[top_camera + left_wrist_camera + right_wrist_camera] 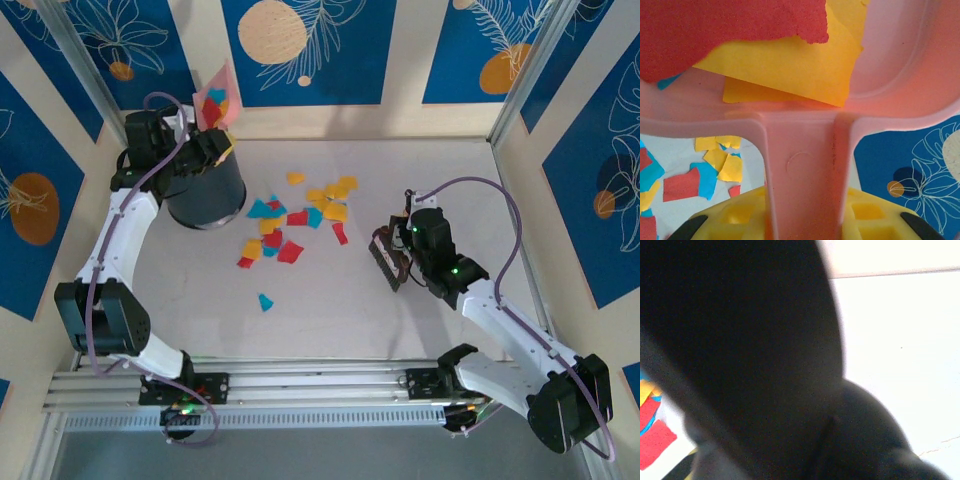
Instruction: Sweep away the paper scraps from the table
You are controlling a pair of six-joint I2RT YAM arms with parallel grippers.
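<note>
Paper scraps (290, 222) in red, yellow and teal lie scattered over the middle of the table (330, 310), with one teal bit (265, 301) apart nearer the front. My left gripper (207, 146) is shut on the handle of a pink dustpan (216, 101), held up and tilted over a dark bin (205, 190). In the left wrist view the yellow fingers (735, 215) clamp the dustpan handle (805, 170), and red and yellow paper scraps (785, 60) lie in the pan. My right gripper (402, 248) is shut on a small dark brush (386, 260), just right of the scraps.
Blue-and-cream patterned walls (310, 50) close in the table at the back and sides. Aluminium rails (300, 385) run along the front edge. The brush's dark body (740, 340) blocks most of the right wrist view, with bare table (900, 340) to its right.
</note>
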